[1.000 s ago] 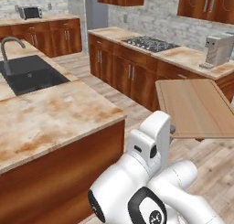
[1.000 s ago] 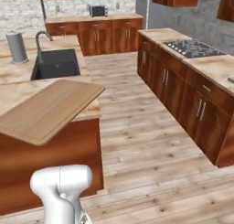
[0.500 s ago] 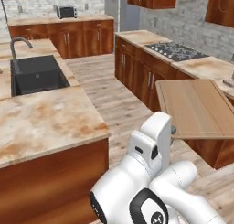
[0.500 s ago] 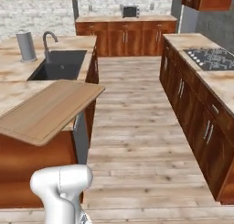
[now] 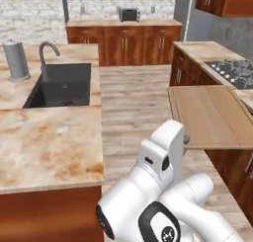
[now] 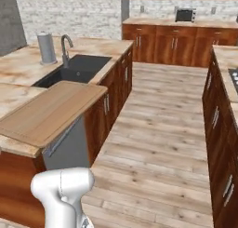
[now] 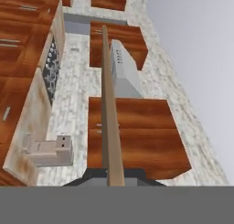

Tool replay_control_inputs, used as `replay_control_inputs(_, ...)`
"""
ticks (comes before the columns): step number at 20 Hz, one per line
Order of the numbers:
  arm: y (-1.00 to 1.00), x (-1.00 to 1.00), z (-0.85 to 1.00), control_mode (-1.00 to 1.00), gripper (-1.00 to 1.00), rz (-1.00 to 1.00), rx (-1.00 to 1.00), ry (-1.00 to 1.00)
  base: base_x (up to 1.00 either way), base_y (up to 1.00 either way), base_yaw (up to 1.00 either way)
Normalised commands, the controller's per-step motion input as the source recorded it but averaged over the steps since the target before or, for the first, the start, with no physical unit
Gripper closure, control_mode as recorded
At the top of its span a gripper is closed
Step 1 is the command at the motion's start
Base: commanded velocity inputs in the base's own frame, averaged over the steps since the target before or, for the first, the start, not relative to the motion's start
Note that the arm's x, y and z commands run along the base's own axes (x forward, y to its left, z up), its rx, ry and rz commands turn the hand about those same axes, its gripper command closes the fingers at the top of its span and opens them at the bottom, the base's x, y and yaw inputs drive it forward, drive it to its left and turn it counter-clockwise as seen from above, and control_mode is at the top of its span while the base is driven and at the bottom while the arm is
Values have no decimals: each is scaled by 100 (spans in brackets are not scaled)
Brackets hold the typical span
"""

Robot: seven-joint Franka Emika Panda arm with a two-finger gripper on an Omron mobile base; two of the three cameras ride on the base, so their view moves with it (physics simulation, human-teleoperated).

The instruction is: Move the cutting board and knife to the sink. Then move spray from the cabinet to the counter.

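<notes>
Wood board: the cutting board [image 5: 210,116] is pinched by the pincer [image 7: 114,175], carried mid-right of the frame.
Sink [image 5: 62,85]: upper left, nothing in it yet.
Left to do: board, knife, spray.

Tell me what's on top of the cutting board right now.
The cutting board's upper face is bare wood in both base views: no knife lies on it. The hand view meets the board edge-on, so neither face shows there. The claw's grip at its near end is hidden.
</notes>
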Motion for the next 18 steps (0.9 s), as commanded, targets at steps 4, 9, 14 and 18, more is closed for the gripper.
replay_control_inputs(4, 0, 0, 0, 100, 100, 0, 0, 0, 50, -56, 71)
replay_control_inputs(9, 0, 0, 0, 100, 100, 0, 0, 0, 45, -31, 83)
replay_control_inputs(14, 0, 0, 0, 100, 100, 0, 0, 0, 34, -53, 77)
replay_control_inputs(18, 0, 0, 0, 100, 100, 0, 0, 0, 17, -67, 70)
